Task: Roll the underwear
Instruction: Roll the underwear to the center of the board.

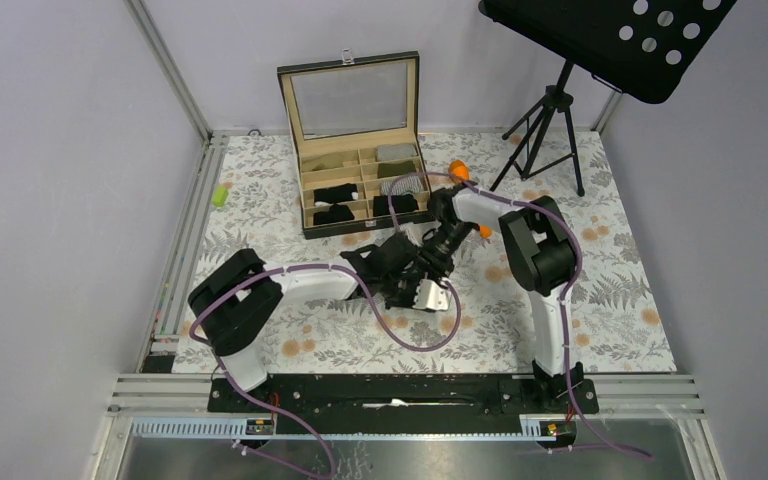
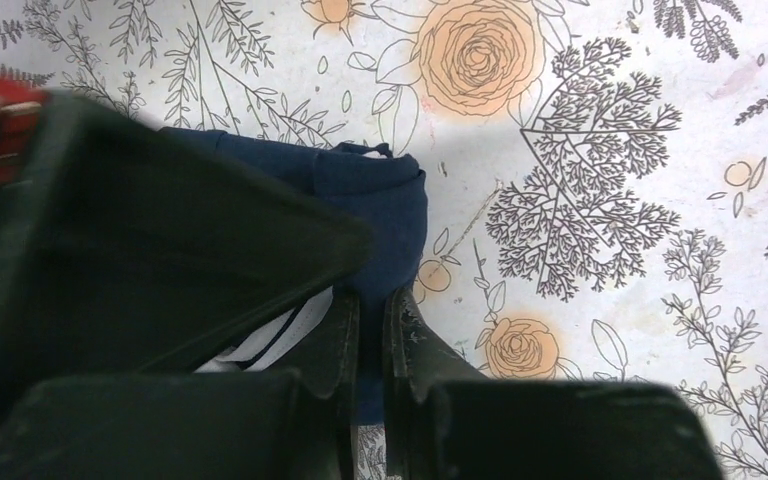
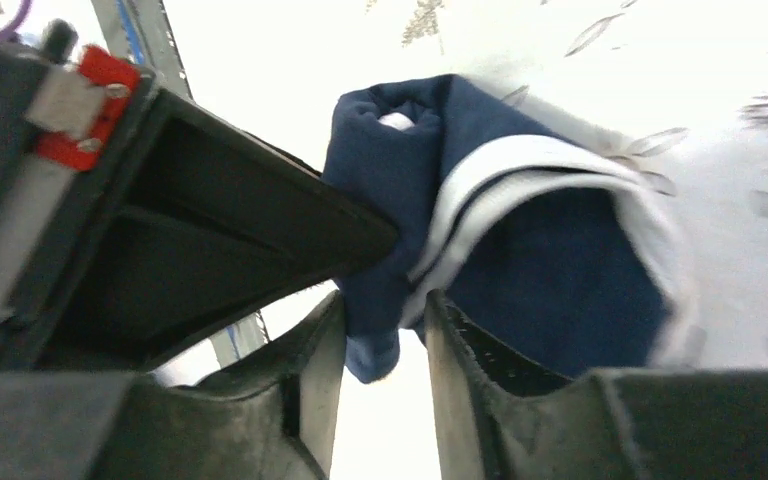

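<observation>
Rolling step: left gripper [image 2: 372,300] clamps navy briefs [image 2: 380,200], right gripper [image 3: 385,305] parted around them; next, probably letting go with left and rolling on, same spot.

The underwear [image 2: 390,210] seemingly rests on the table [image 1: 600,300], before the box [image 1: 350,229]

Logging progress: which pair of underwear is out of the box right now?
The navy blue pair with white trim, pinched by the left gripper; the other pairs, black, tan and grey, sit in the box.
</observation>
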